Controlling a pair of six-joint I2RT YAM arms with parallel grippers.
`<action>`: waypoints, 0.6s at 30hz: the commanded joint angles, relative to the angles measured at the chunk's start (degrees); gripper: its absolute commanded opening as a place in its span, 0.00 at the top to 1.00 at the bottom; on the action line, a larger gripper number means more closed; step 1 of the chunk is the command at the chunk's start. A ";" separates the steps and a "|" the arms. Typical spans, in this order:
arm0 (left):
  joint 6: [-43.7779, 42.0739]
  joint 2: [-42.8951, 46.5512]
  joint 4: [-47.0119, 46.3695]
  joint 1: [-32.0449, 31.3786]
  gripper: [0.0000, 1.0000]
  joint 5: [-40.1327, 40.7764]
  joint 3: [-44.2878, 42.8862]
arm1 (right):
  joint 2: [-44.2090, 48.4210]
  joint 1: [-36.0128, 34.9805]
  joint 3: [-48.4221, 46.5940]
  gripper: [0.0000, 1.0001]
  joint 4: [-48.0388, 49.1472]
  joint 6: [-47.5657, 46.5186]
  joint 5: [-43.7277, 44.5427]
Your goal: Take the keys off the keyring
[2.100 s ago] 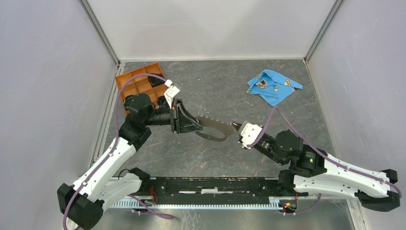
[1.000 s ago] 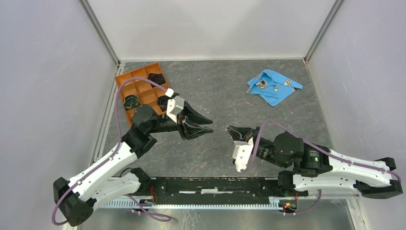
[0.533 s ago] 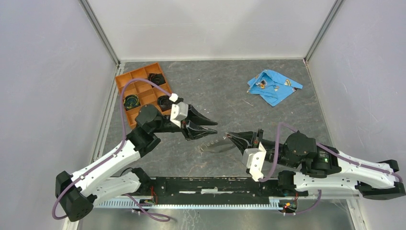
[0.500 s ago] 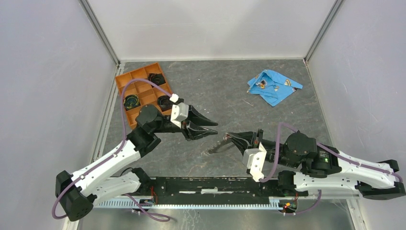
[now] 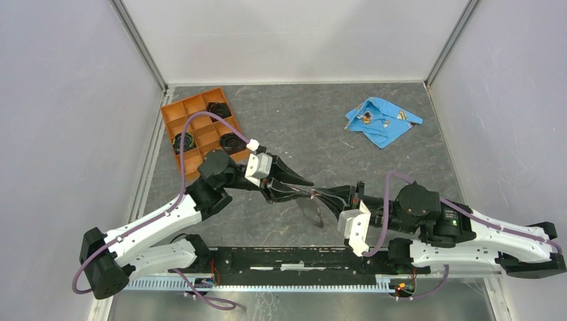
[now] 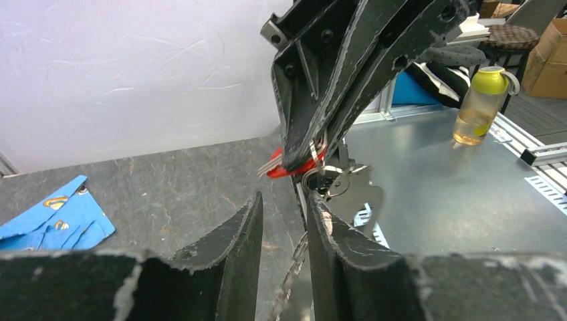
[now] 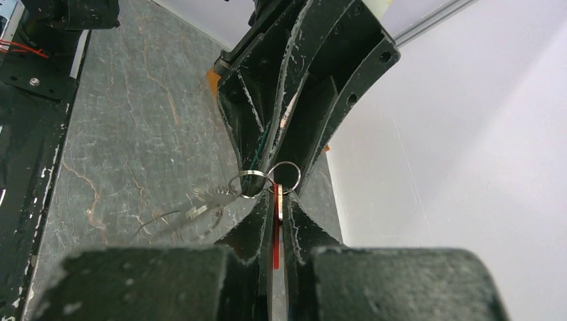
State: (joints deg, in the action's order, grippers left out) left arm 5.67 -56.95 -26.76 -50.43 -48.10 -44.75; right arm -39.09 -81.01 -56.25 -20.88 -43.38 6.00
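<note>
— Grey mottled table (image 5: pixel 294 124) between pale walls. What is nearest to the arm bases?
— Both grippers, tip to tip above the middle of the table. The right gripper (image 7: pixel 275 204) has its fingers pressed together on the red key (image 7: pixel 275 235), which stands edgewise between them.
— And the keyring?
— The keyring (image 7: pixel 286 175) is a thin silver loop at the head of the key, up in the air, just at the tips of the left gripper (image 6: pixel 284 200). A second loop (image 7: pixel 251 182) hangs beside it, with a toothed silver charm (image 7: pixel 207 204), which is blurred.
— Is the left gripper closed?
— No, its fingers stand a little apart, with a narrow gap. I cannot tell if one finger touches the loop.
— Farther back?
— An orange tray (image 5: pixel 199 122) with black coils (image 5: pixel 217 108) at far left. A blue cloth (image 5: pixel 384 130) with printed yellow emblems (image 5: pixel 367 117) lies at far right, well apart from the grippers.
</note>
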 commanded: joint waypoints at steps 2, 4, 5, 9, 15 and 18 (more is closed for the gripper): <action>-0.78 0.77 -4.53 -0.89 0.63 0.04 -1.14 | -0.03 -0.38 -2.76 0.99 1.96 -0.46 -0.26; -0.66 1.04 -4.52 -0.97 0.63 0.06 -0.92 | -0.19 -0.44 -2.74 0.99 1.99 -0.56 0.32; -0.55 1.05 -4.52 -1.05 0.63 -0.12 -0.91 | -0.35 -0.46 -2.73 0.99 1.94 -0.61 0.46; -0.33 0.66 -4.53 -1.16 0.64 -0.69 -0.66 | -0.73 -0.38 -2.99 0.99 2.20 -0.74 0.62; 0.25 0.26 -4.61 -1.58 0.64 -1.08 -0.61 | -1.07 -0.44 -2.64 0.99 2.50 -1.17 2.39; 0.98 0.17 -4.87 -1.68 0.65 -0.82 -0.51 | -1.50 -0.51 -2.30 0.99 2.43 -1.53 3.61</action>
State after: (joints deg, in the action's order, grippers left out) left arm 5.74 -56.93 -28.67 -51.59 -48.36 -44.73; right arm -40.23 -81.01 -56.25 -21.12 -43.92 7.16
